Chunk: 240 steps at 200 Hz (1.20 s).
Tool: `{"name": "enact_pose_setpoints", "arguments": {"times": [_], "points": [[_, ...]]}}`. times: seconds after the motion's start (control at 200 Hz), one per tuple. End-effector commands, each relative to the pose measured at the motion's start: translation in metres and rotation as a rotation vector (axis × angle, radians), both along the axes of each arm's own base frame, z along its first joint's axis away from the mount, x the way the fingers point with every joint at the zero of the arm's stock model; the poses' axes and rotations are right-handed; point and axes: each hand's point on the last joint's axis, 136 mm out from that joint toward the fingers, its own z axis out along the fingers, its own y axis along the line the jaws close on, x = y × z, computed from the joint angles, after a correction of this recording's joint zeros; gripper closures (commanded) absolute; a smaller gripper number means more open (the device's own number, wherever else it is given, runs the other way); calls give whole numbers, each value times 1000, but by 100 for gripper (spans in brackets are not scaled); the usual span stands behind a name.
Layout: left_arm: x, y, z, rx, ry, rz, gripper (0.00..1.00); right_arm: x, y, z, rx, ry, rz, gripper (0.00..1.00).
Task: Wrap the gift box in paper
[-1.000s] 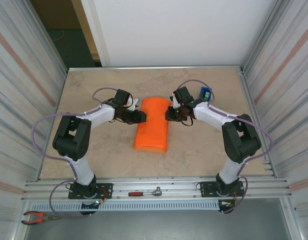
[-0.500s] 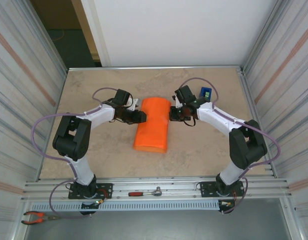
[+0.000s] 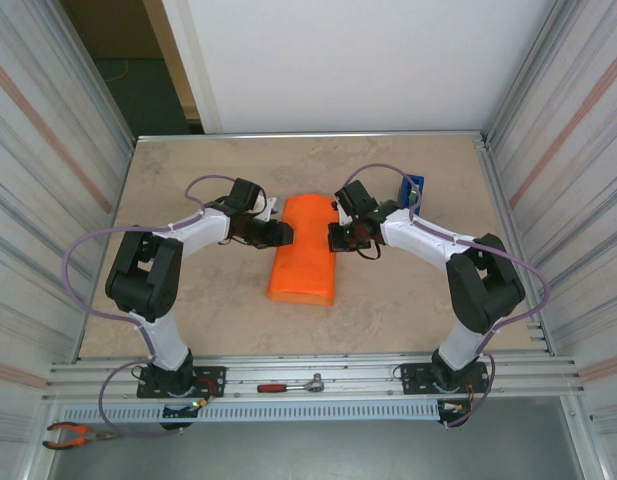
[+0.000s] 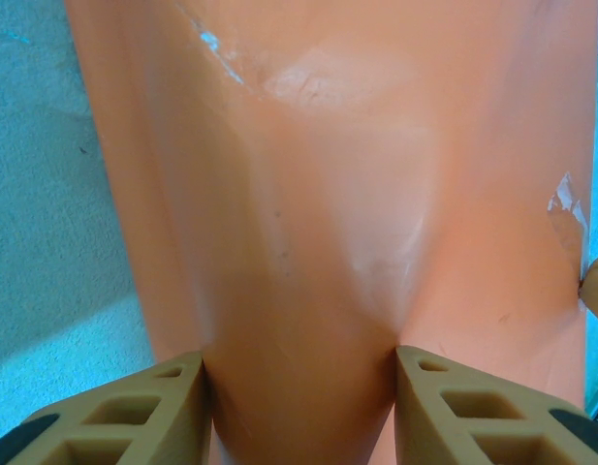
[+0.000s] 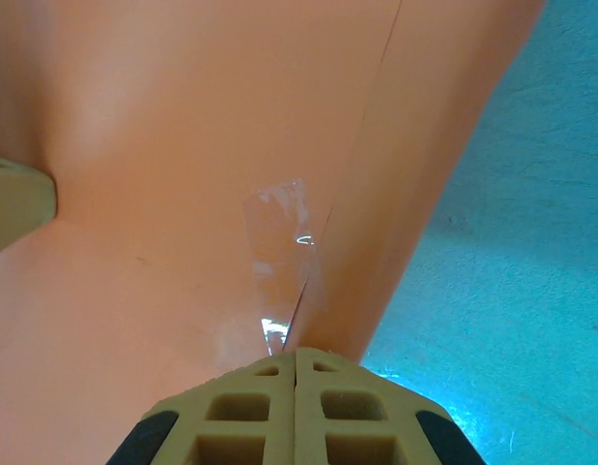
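Thin bright orange paper sheet (image 3: 306, 262) is folded into a long flat bundle mid-table, lying on the beige mottled table (image 3: 203, 310) between the two arms. The pink marbled gift box is presumably inside the far half, fully covered, so its exact spot can't be told.

Left end effector (image 3: 285, 233) is at the bundle's left side. In the left wrist view its tan fingers (image 4: 134, 412) stand half apart with a bulge of paper filling the gap and touching both, so it grips the wrap.

Right end effector (image 3: 335, 236) is at the right side. Its fingertips (image 5: 265, 383) are closed flush together at the overlap seam (image 5: 376, 116), just below a small clear tape piece (image 5: 277, 257). Can't tell if any paper edge is nipped between them.

Risks, as judgement:
- The tape looks small and only partly flattened. If the right end effector pulls off sideways, it could drag the flap and peel the seam open.
- The left grip is already creasing the paper. A harder squeeze or a tug could tear the thin sheet or leave it puckered.
- Arms pulling opposite ways could slide the box inside the loose tube, leaving the near end long and empty and the end folds uneven.
- The narrow blue tape dispenser (image 3: 412, 187) sits near the right arm's elbow side, so a wide swing may knock it.
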Motion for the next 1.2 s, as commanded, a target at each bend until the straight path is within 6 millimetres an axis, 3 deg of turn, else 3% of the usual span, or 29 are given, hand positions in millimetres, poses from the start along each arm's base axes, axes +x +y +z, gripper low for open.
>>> {"name": "enact_pose_setpoints", "arguments": {"times": [0.0,0.22,0.391,0.832,1.067,1.197], "points": [[-56,30,-68,238,224,-12,54,-5,-13,-4,-19,14,-21,95],[-49,20,-46,177,189,-18,54,1,-33,15,-10,-25,-82,96],[-39,7,-20,110,152,-30,52,5,-40,9,-52,0,-95,96],[-34,-1,-3,54,128,-28,52,16,3,-26,-52,76,-60,100],[-11,3,18,-11,83,21,50,36,9,-17,66,81,-125,100],[11,15,42,-85,30,84,47,43,-4,-10,89,79,-182,100]]}}
